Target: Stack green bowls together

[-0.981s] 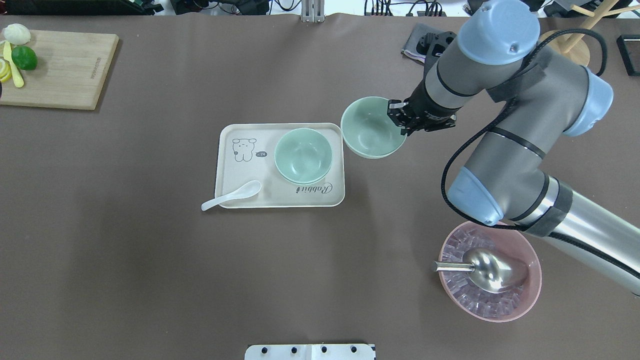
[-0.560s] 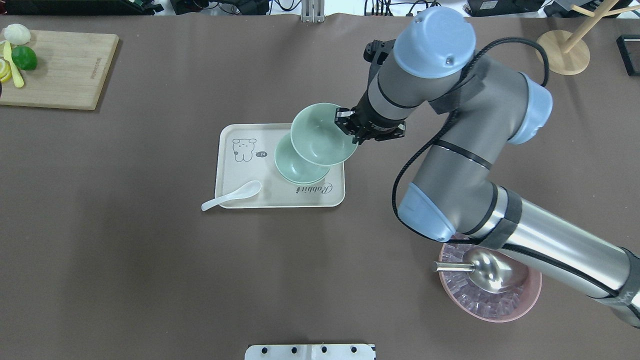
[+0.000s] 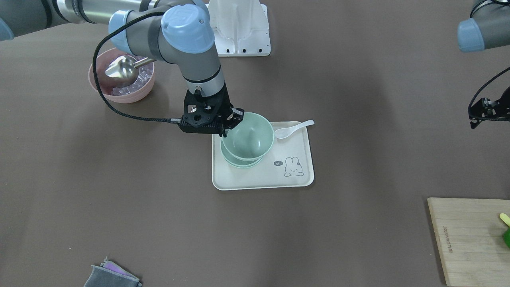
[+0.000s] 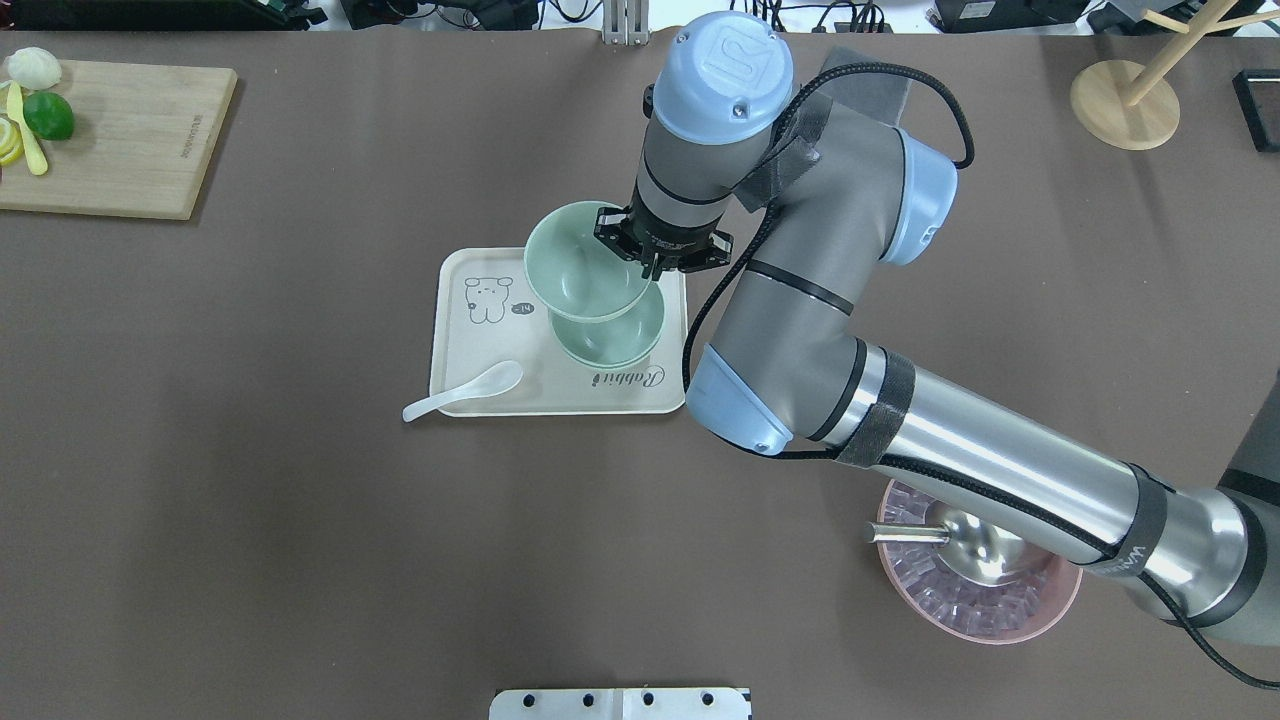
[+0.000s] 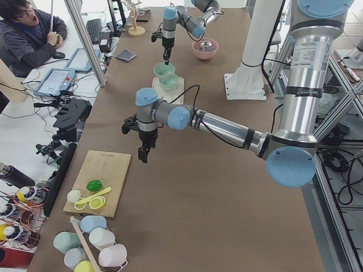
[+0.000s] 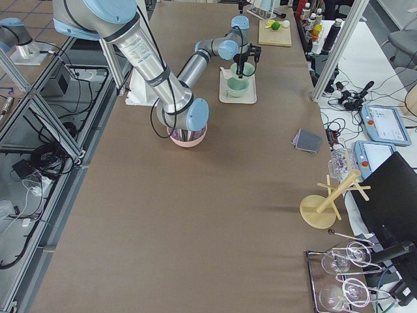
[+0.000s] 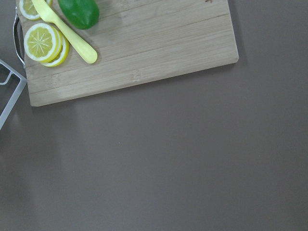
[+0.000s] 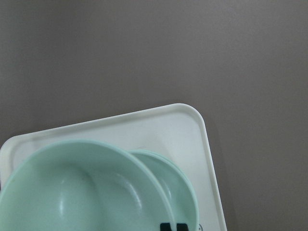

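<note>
Green bowls: one held bowl hangs over the tray. The right gripper pinches it at the rim, one finger inside the wall and one outside. The bowl beneath sits on the tray and is a single one. Plastic by the look, so likely light, stiff and not fragile. The matte wall should give fair friction, but a one-sided rim pinch lets the bowl tip. In the overhead view the held bowl reads offset from the lower bowl toward the tray's far edge; part of that may be height. Contact between them: cannot tell. Room: spoon lies apart at the tray's near corner, pink bowl is far off, tray lip is low. Left gripper hovers short of the board; it is wide open.
</note>
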